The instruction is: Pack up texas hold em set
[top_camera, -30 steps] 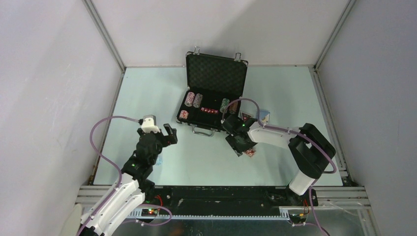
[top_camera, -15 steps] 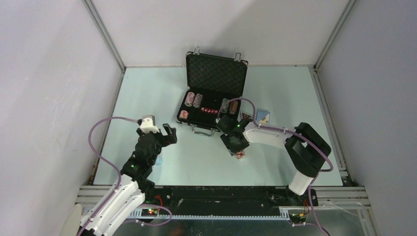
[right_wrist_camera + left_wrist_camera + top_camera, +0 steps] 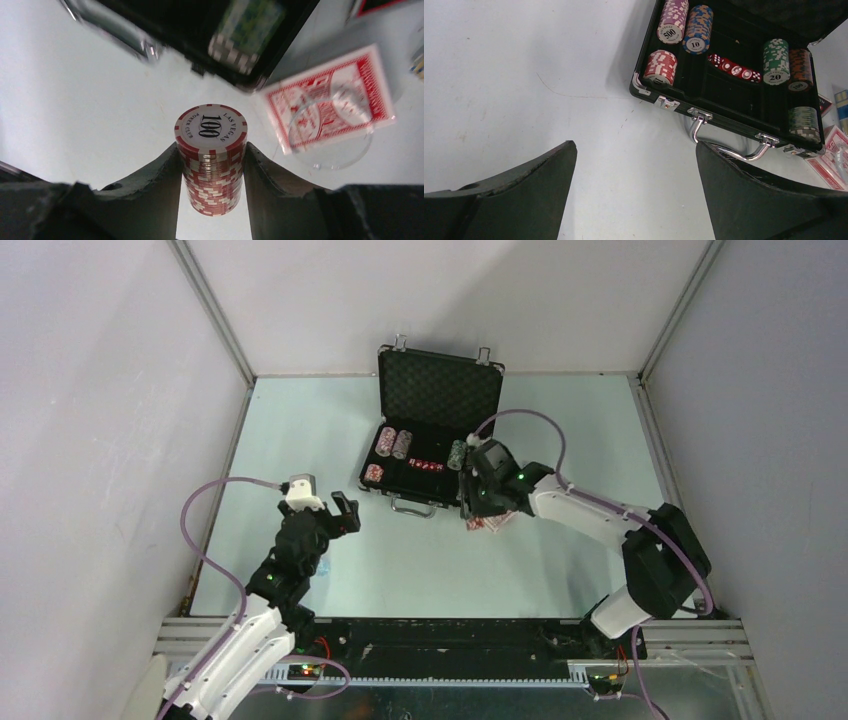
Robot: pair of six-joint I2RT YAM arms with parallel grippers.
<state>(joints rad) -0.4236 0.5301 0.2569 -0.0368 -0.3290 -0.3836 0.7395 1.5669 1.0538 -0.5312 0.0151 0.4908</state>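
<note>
**Surface and room.** We list a pale blue-green table [image 3: 300, 440] enclosed by plain grey walls [image 3: 120, 390], with a metal rail [image 3: 450, 640] along the bottom of the top view.

**Briefcase.** We list one black briefcase [image 3: 440, 390] at upper centre of the top view. It stands open with its foam-lined lid upright. Its metal handle [image 3: 724, 145] lies on the table on the side towards the arms.

**Contents, left wrist view.**
- A purple stack marked 500 [image 3: 672, 20]
- A blue stack marked 10 [image 3: 698, 29]
- A red stack [image 3: 660, 67] below those two
- A row of red dice [image 3: 734, 68] in the middle
- A green stack marked 20 [image 3: 776, 61] at the right
- A brown stack [image 3: 800, 70] beside the green one

**Right gripper** [image 3: 485, 512]. We see its fingers [image 3: 160, 175] pressed on both sides of a red-and-white chip stack marked 100 [image 3: 211, 150]. This sits just below the case's lower right corner in the top view. We cannot tell whether the stack touches the table. A red card deck [image 3: 327, 105] lies at the right of the wrist view.

**Left gripper** [image 3: 335, 517]. We note its jaws spread wide and holding nothing. It is at lower left of the top view, well apart from the case.
</note>
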